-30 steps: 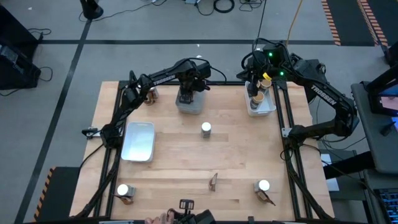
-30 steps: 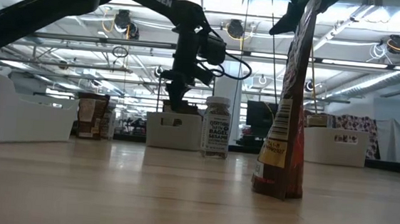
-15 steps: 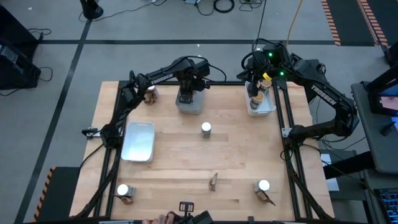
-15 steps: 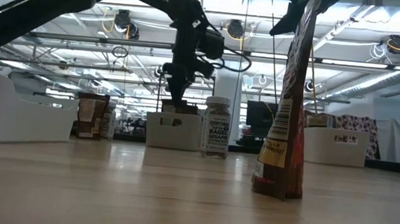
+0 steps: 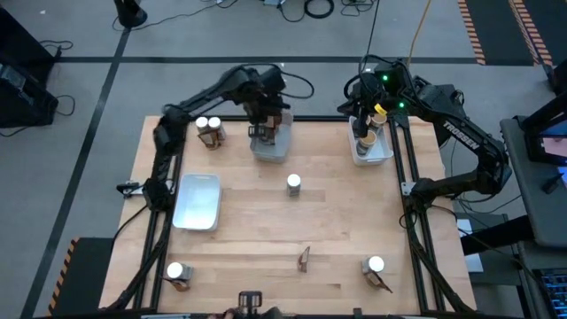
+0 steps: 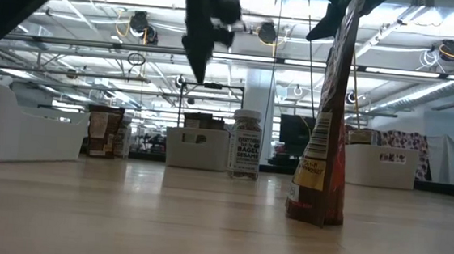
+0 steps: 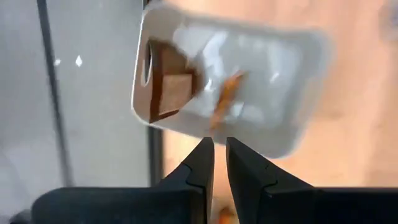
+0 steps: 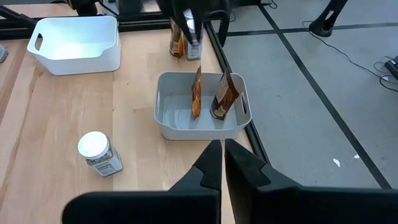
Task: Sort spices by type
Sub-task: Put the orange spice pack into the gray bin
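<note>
The left gripper (image 5: 264, 113), fingers together and empty, hangs above the middle tray (image 5: 270, 147). The nearest loose jar (image 5: 293, 183) stands just in front of that tray (nearer this arm than the right).

A pale wooden worktop (image 5: 257, 235) carries a glossy white rectangular plastic tray (image 5: 198, 200) and a light grey rectangular tray (image 8: 202, 106). The grey tray holds one orange packet (image 8: 196, 93) and one dark-brown packet (image 8: 224, 97). A clear glass jar with a white cap (image 8: 97, 152) bears a black-and-white label.
</note>
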Robot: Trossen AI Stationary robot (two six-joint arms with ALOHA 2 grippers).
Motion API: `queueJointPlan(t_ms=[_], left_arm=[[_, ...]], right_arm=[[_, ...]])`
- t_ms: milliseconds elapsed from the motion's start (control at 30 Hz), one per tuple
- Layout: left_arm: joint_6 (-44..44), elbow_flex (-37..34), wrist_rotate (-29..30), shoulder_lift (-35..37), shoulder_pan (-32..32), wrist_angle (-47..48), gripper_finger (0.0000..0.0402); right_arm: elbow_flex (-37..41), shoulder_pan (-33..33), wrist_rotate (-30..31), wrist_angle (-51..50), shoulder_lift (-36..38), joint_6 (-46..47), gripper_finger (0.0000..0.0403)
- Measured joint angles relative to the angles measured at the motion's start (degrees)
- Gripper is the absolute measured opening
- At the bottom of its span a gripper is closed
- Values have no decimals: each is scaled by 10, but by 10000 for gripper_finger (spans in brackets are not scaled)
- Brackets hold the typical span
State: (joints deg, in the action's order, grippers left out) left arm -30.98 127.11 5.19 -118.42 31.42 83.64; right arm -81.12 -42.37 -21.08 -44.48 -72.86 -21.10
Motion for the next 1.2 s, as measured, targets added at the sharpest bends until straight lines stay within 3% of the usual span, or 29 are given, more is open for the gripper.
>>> queueJointPlan(t_ms=[167, 400, 600, 833, 1033, 1200], left_arm=[[20, 0, -154, 79, -1, 42, 50], [90, -33, -312, 201, -57, 60, 50], [276, -99, -295, 275, -133, 52, 50], [398, -214, -284, 326, -259, 43, 50], [411, -305, -279, 351, -345, 13, 50], [399, -361, -274, 379, -390, -75, 50]], right_arm=[[0, 9, -3, 0, 0, -4, 0], [0, 36, -35, 1, 0, -37, 0], [0, 70, -61, 1, 0, -64, 0], [0, 139, -64, 9, 0, -46, 0], [0, 218, -54, 10, 0, 47, 0], [0, 312, 39, 10, 0, 169, 0]])
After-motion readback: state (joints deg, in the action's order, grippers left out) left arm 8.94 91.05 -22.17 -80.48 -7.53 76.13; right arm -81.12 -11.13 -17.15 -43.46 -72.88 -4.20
